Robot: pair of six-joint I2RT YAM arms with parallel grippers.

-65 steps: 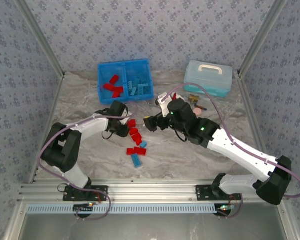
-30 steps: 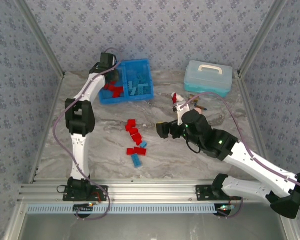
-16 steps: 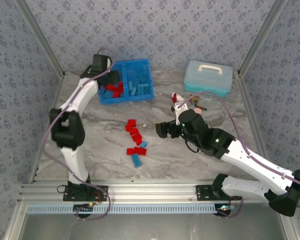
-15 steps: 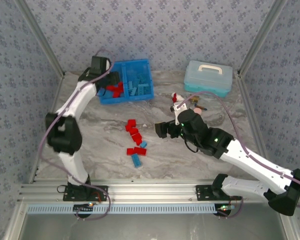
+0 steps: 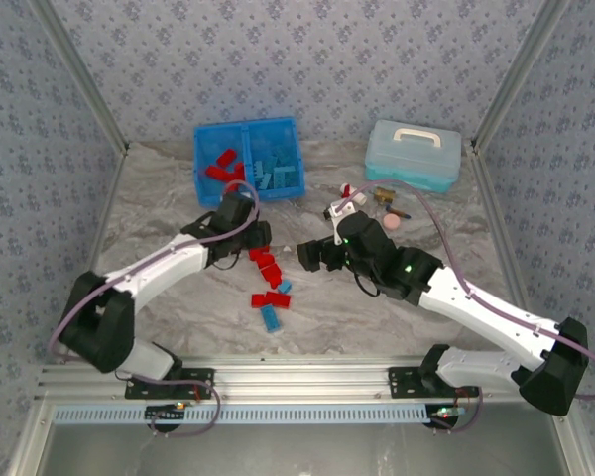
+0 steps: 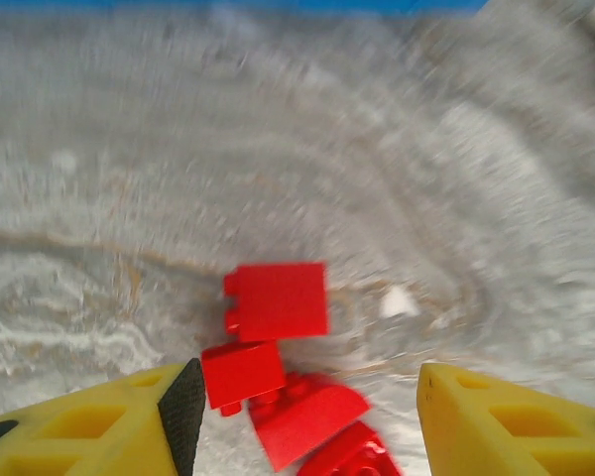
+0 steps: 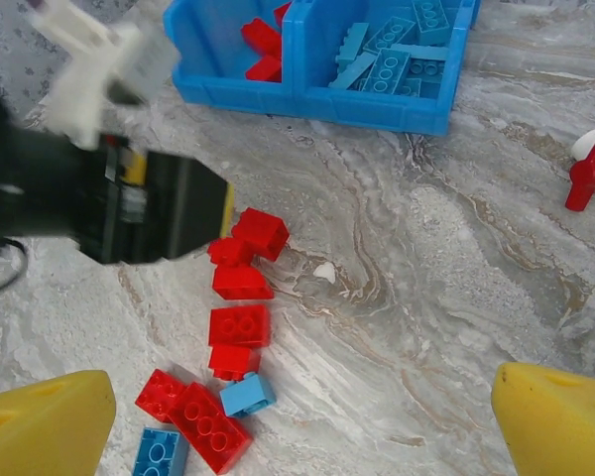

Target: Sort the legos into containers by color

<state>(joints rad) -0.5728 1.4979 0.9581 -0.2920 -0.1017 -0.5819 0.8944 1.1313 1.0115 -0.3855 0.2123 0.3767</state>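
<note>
The left gripper [image 6: 304,402] hung with its jaws wide apart and nothing clamped, just above the far end of the legos [image 7: 240,325]. These loose bricks, mostly red with two blue near the bottom, lay in a ragged row whose long axis ran from the blue bin [image 7: 307,97] toward the arm bases. The bin held red bricks in its left compartment and light blue in its right. The right gripper [image 7: 302,402], also gaping, hovered right of the row above the marble table [image 7: 426,297]. Half a second earlier the left arm had been reaching over the bin's left compartment.
</note>
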